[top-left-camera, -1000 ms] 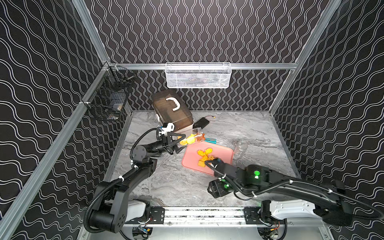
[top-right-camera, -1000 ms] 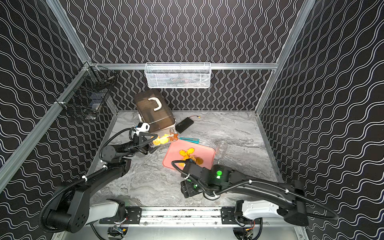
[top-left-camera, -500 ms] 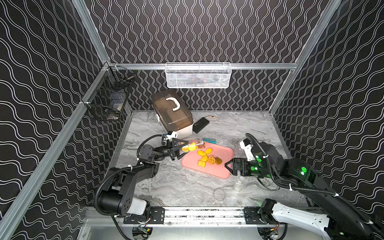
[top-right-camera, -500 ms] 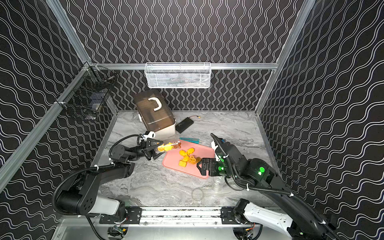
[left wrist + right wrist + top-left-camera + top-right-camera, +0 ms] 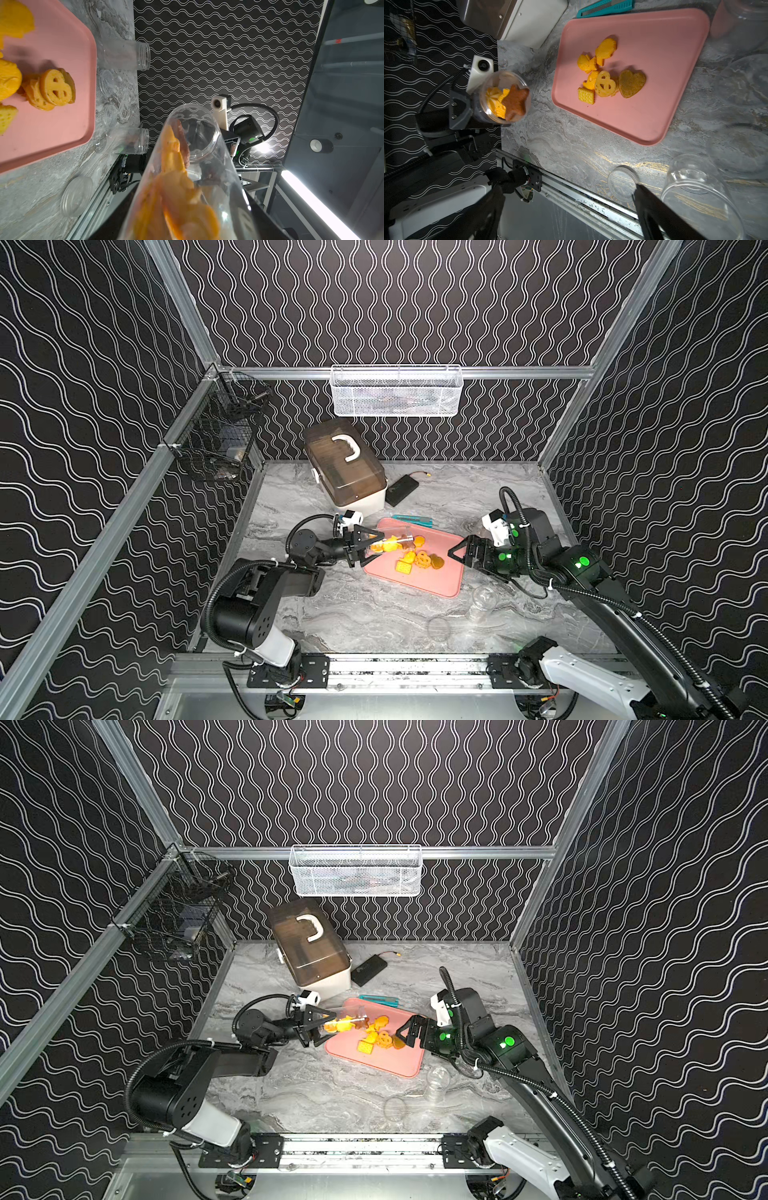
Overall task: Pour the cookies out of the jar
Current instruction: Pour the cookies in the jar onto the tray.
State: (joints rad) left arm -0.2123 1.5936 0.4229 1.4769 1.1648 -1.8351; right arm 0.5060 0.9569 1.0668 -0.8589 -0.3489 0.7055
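Nearest, along the front edge, we note the silver aluminium rail [image 5: 399, 668] that carries both arm bases. Just beyond it, on the grey marbled tabletop [image 5: 365, 614], a clear round plastic lid [image 5: 439, 628] lies flat. Near it a spare clear plastic jar [image 5: 484, 598] stands mouth-up and empty; no arm touches either.

Right gripper [image 5: 459, 558]: it hovers at the right edge of the tray, claw spread wide, nothing held. In the right wrist view its dark fingers [image 5: 654, 209] stand well apart over the table.

Pink rectangular plastic tray [image 5: 428, 583]: mid-table, set slightly askew. On it we log a loose cluster of cookies [image 5: 415, 560]: a brown heart [image 5: 632, 83], a pretzel shape [image 5: 605, 84], a yellow square cracker [image 5: 586, 96] and some scalloped orange pieces.

Left gripper [image 5: 374, 547]: clamped on the base end of a transparent cylindrical jar [image 5: 395, 540]. The jar is held roughly on its side, mouth over the tray's left edge. More cookies sit inside it, with a brown star [image 5: 515, 102] at the mouth.

Farther back:
- A teal flat tool [image 5: 413, 520] lies just beyond the tray.
- Next come a black flat device [image 5: 401, 489] with a short wire and a white box with a smoky brown lid and white handle [image 5: 345, 466]. Lettering, if any, is too small for us to read.
- A black wire basket [image 5: 220, 439] hangs on the left wall and a white mesh basket [image 5: 397, 391] on the back wall.
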